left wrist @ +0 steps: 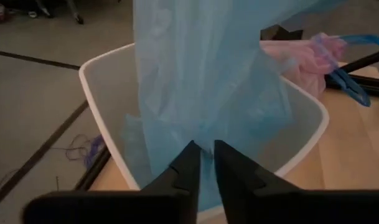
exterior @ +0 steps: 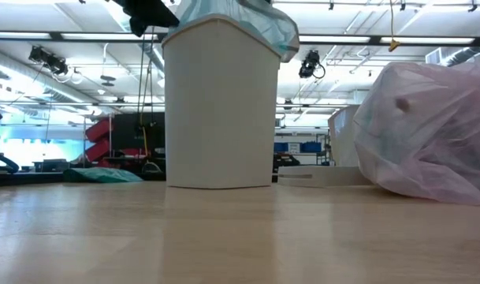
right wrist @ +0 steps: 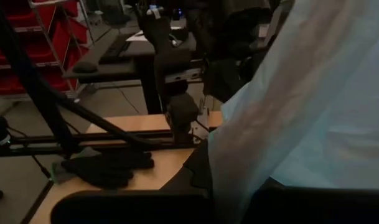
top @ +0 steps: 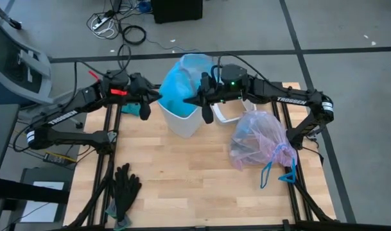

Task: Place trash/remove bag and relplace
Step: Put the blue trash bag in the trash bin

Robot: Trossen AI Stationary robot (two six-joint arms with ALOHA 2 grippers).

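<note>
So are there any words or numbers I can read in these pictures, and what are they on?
"TROSSEN" - white letters on the right arm.
"TROSSEN" - white letters on the left arm, slanted and harder to read.
No readable text on the white bin, the blue bag or the pink bag. Signs in the room behind the table are too blurred to read.

Pale wood table top [top: 182,186] across the lower middle of the high view, planked with a smooth satin sheen. White smooth plastic bin [exterior: 218,106] at centre, matt, lined with thin, crinkled, translucent light-blue plastic bag [top: 182,86]; crumpled filmy pink-lavender bag [top: 259,138] at right, faintly glossy. Matt black cloth-like gloves [top: 126,186] at lower left.
</note>
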